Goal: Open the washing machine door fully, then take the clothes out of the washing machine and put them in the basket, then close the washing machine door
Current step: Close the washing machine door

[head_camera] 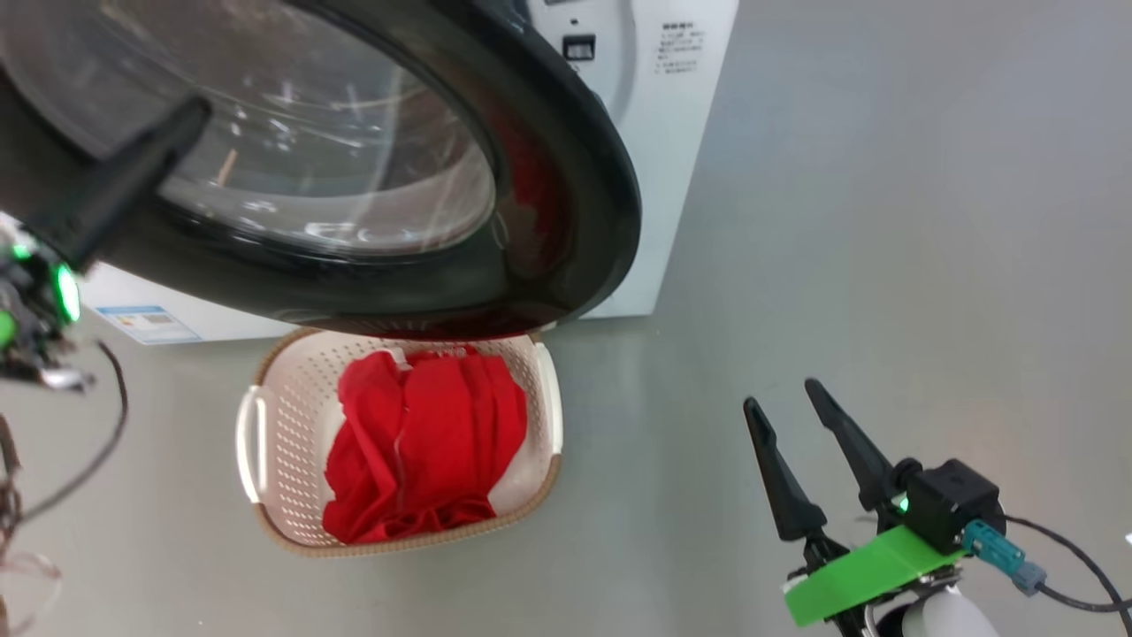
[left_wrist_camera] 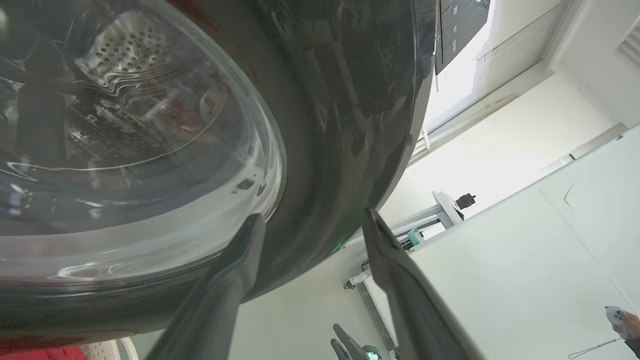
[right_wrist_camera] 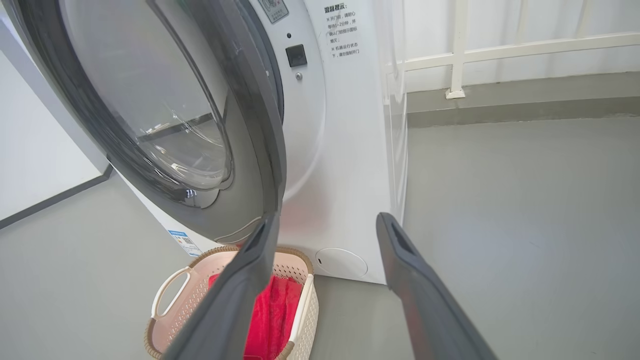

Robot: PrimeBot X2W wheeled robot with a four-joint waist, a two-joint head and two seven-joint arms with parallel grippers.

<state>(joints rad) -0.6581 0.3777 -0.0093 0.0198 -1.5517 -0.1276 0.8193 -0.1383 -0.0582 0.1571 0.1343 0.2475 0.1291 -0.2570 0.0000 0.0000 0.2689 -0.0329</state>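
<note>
The door [head_camera: 575, 177] stands partly open, swung out from the front of the washer [head_camera: 659, 177]; in the head view its glossy black rim hangs over the far end of the basket [head_camera: 292, 389]; the right wrist view shows it at an angle to the white front, its lower edge above the basket's rim.

The basket sits on the grey floor [head_camera: 884, 265] just before the washer; the clothes [head_camera: 424, 442], a bright red heap, lie inside it and cover most of its bottom, with a thin white band down the middle of the heap.

The left gripper [left_wrist_camera: 314, 216] is up at the door with its two fingers spread wide apart and nothing clamped between them; in its wrist view one finger lies across the glass bowl and inner rim, the other stands clear beyond the door's outer edge; whether either finger touches the door I cannot tell; through the glass the perforated steel drum [left_wrist_camera: 125, 50] shows.

The right gripper [head_camera: 782, 394] hangs low over bare floor, well to the right of the basket and apart from the washer; its fingers are parted and hold nothing.

A hand [left_wrist_camera: 625, 322] shows at the lower right edge of the left wrist view.
</note>
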